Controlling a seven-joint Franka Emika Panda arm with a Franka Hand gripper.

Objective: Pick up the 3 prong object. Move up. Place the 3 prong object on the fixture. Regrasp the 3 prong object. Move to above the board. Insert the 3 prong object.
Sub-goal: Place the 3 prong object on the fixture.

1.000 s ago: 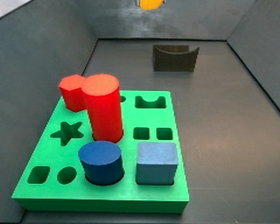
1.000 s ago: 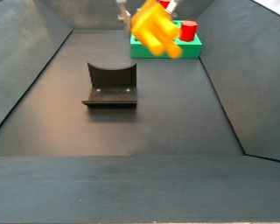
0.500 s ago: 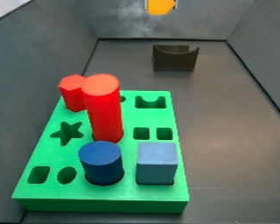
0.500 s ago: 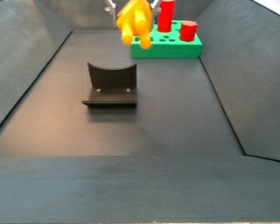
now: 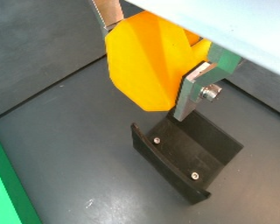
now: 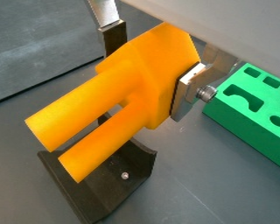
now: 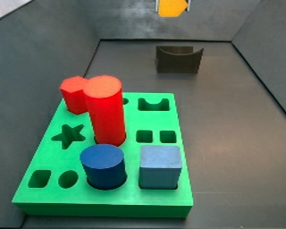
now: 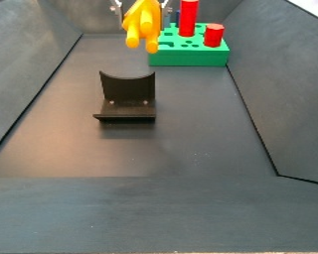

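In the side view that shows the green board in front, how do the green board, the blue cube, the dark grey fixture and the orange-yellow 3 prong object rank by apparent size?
1. Bright green board
2. Blue cube
3. Dark grey fixture, farther away, so true rank unsure
4. Orange-yellow 3 prong object, cut by the frame edge; in a wrist view the gripper holds it

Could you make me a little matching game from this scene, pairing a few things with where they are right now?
Things:
1. orange piece
2. fixture
3. blue cylinder
4. gripper

Places:
A. standing on the green board
B. on the grey floor, nothing resting on it
C. up in the air above the fixture
D. clamped between the silver fingers

Pairs: 1-D, 2-B, 3-A, 4-C
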